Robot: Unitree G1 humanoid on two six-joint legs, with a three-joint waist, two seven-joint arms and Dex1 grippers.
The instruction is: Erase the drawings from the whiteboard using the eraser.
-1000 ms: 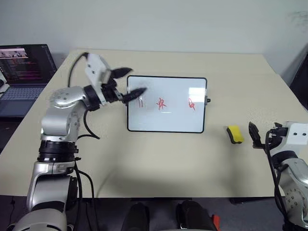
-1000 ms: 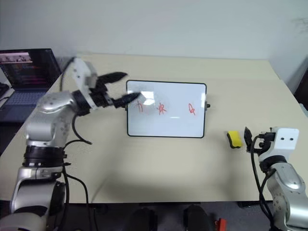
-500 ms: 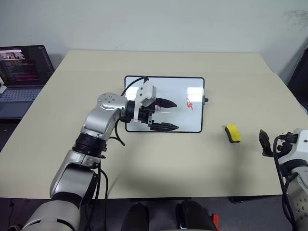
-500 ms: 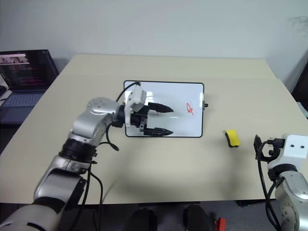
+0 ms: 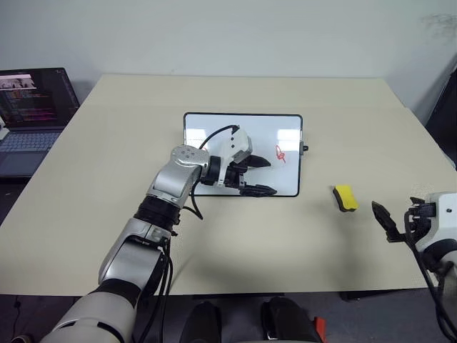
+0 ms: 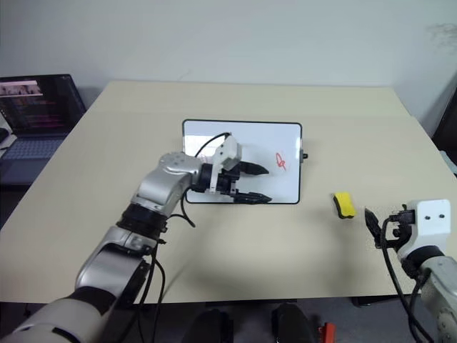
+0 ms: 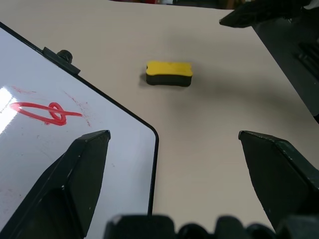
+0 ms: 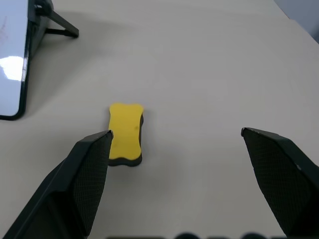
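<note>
The whiteboard (image 5: 243, 128) stands propped up at the table's middle. One red drawing (image 5: 280, 153) shows near its right edge, and my left arm covers the board's middle. My left gripper (image 5: 270, 176) is open and hovers over the board's right near corner, pointing right toward the eraser, with nothing between its fingers (image 7: 84, 164). The yellow eraser (image 5: 345, 198) with a black underside lies on the table to the right of the board. My right gripper (image 8: 184, 164) stands open a short way to the right of the eraser (image 8: 125, 132), apart from it and holding nothing.
An open laptop (image 5: 32, 107) sits at the far left of the beige table (image 5: 235, 243). A small black knob (image 5: 305, 149) sticks out from the board's right side. A dark object (image 5: 446, 114) stands beyond the table's right edge.
My left gripper has swung right and down from the board's left edge to its right near corner, now covering the left and middle scribbles. My right gripper has drawn back a little from the eraser.
</note>
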